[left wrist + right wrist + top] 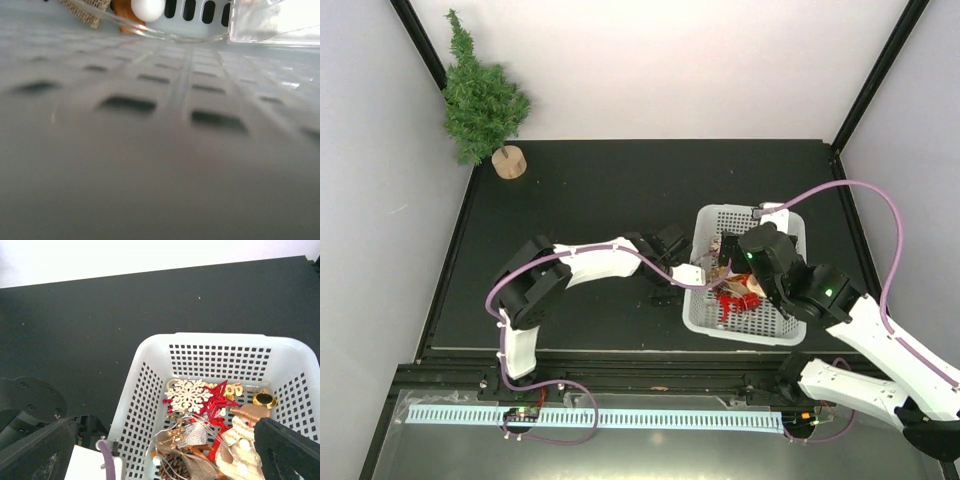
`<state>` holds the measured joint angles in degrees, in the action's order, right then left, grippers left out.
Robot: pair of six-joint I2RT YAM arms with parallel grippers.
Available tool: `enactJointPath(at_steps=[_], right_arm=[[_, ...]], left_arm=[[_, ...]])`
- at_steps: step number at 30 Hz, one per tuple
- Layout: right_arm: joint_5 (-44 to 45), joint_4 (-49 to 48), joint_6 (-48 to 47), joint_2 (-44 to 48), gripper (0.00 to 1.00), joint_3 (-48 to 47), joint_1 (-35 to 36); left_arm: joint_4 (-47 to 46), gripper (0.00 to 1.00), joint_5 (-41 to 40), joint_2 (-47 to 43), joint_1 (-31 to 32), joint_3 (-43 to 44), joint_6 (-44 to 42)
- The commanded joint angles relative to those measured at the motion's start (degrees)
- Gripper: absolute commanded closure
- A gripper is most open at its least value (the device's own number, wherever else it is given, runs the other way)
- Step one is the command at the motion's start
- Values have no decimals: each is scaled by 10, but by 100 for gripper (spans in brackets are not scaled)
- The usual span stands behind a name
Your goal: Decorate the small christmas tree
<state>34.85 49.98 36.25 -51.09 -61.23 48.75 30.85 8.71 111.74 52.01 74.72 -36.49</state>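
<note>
Top external view: the small christmas tree stands upright in the far left corner of the dark tabletop, on its round pale wooden disc, well apart from everything else. No ornament shows on it. A white basket sits at the near right, and both arms meet there.

Right wrist view: my right pincer hangs over the basket, its two black fingers spread wide at either side of the picture and holding nothing. My left pincer sits at the basket's left wall. Its own camera shows mostly blurred slotted plastic close up and no fingers. It stands wide apart, and I see nothing in it.

I judge the step to be picking a first ornament. I would lower the right pincer straight onto the snowflake, which lies uppermost, and close across its thin edge rather than its face. Fine hanging cords cross the heap, so a slow lift should reveal any tangle early. The left pincer could steady the basket.

The basket is rigid plastic with square perforations and a rounded rim. The snowflake looks like flat, pale cut-out wood. Around it lie a red glittery star, a shiny gold bell, a rough pine cone and coarse burlap. The tree is conical, dark green and bushy, and its needle branches will likely give under a push.
</note>
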Motion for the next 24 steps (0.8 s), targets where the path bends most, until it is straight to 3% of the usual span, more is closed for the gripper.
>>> enactJointPath(at_steps=[1,15,19,24], right_arm=[[9,-4,-6,4,1,-20,-3],[-20,-17,-8,-5,1,-8,-3],[-48,-22,-10,-21,2,5,-3],[-61,-57,-16,-16,2,38,-3]], left_arm=[[-8,11,-9,-44,-17,-38,-9],[36,6,64,-185,-152,-75,12],[54,6,85,-228,-242,-68,23],[45,6,16,-283,-374,4,41]])
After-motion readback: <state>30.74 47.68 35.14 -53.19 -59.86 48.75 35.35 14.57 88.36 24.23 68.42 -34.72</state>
